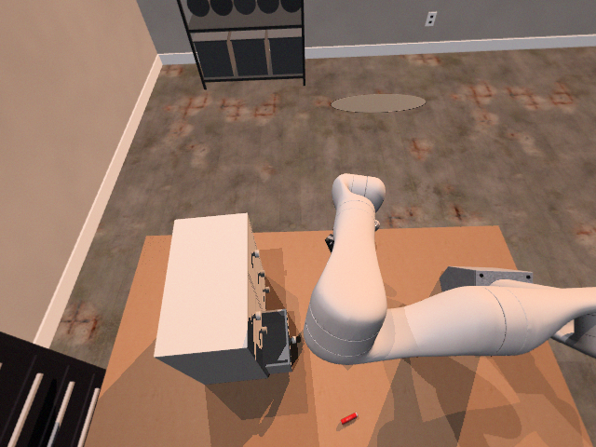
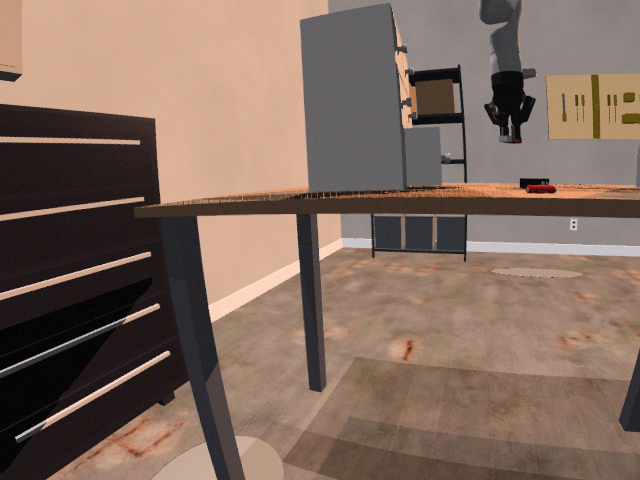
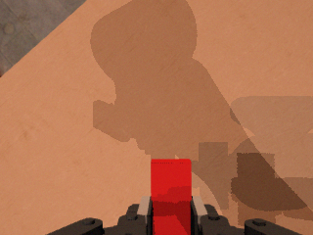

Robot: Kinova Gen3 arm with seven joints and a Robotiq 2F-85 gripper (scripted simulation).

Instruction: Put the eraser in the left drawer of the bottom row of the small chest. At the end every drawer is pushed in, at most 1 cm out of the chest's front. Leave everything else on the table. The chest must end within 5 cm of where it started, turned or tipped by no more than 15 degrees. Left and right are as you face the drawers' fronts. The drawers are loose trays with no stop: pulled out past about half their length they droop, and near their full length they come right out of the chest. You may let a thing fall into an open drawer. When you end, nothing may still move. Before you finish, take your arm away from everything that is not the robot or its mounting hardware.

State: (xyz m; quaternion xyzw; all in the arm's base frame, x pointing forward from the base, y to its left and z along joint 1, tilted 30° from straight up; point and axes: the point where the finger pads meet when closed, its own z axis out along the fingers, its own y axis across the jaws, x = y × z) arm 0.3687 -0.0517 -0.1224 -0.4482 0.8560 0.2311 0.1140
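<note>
Wrist view, bottom centre: the gripper (image 1: 329,241) (image 2: 510,139) (image 3: 170,211) pinches the red eraser (image 3: 171,178) between its fingertips, presumably raised to clear the open drawer's (image 1: 277,336) (image 2: 423,156) walls.

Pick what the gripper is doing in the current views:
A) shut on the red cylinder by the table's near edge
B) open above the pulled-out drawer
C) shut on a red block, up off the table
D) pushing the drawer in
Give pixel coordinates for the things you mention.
C: the wrist view shows the red block (image 3: 171,178) between the fingers, and the exterior view has the gripper (image 2: 510,139) (image 3: 170,211) well above the tabletop.
</note>
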